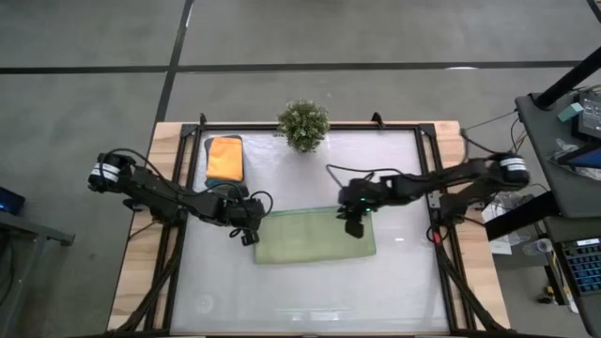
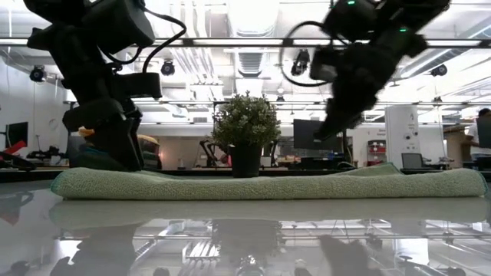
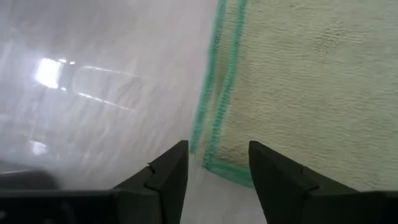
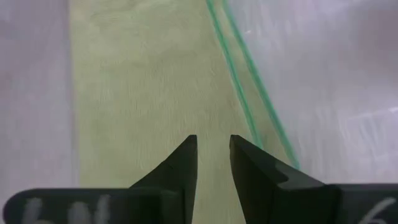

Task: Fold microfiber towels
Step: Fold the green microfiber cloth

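Observation:
A pale sage-green microfiber towel [image 1: 315, 237] lies folded in two on the glossy table, its two teal-stitched edges stacked along its far side [image 3: 214, 106]. My left gripper [image 3: 217, 168] is open at the towel's far left corner [image 3: 227, 169], a finger on either side and nothing between them. It also shows in the high view [image 1: 249, 238]. My right gripper [image 4: 213, 152] hovers over the towel's far right part with a narrow gap between its fingers, holding nothing. In the low view it hangs well above the cloth [image 2: 331, 130]. An orange towel [image 1: 225, 158] lies folded at the far left.
A small bushy plant in a dark pot [image 1: 303, 124] stands at the middle of the far edge. The orange towel rests on a dark tray [image 1: 208, 167]. Black frame rails [image 1: 432, 188] run along the table's sides. Bare tabletop [image 1: 310, 296] lies near of the green towel.

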